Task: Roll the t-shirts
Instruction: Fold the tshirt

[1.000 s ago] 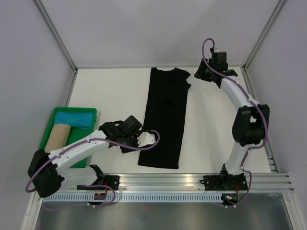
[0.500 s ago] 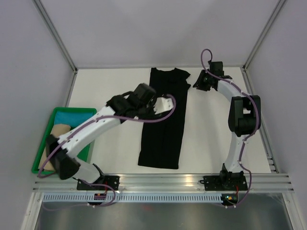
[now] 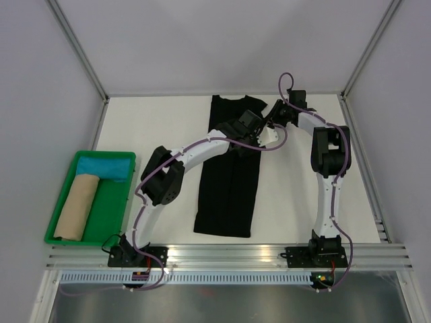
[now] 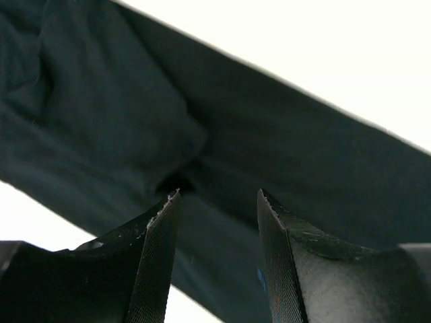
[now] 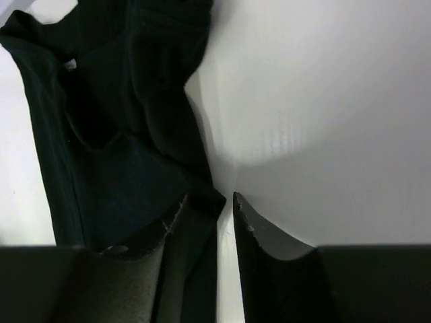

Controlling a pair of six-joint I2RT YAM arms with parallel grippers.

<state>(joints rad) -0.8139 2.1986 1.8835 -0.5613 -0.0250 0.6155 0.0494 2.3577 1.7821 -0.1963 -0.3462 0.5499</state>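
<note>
A plain black t-shirt [image 3: 229, 182] lies folded into a long narrow strip down the middle of the white table, collar end at the far side. My left gripper [image 3: 256, 132] reaches far out over the strip's upper right part. In the left wrist view the gripper [image 4: 219, 198] is open, close above the black cloth [image 4: 283, 148], with nothing gripped. My right gripper [image 3: 273, 118] is at the shirt's far right sleeve edge. In the right wrist view it [image 5: 209, 202] is open, with a corner of the black cloth [image 5: 121, 134] lying between its fingertips.
A green tray [image 3: 111, 202] stands at the left edge, holding a tan cloth roll [image 3: 75, 205] and a turquoise cloth roll [image 3: 104, 166]. Metal frame posts and pale walls close in the table's sides and back.
My left arm has swung from the shirt's near left edge up to its far right part. My right gripper has moved left and down to the sleeve edge.
</note>
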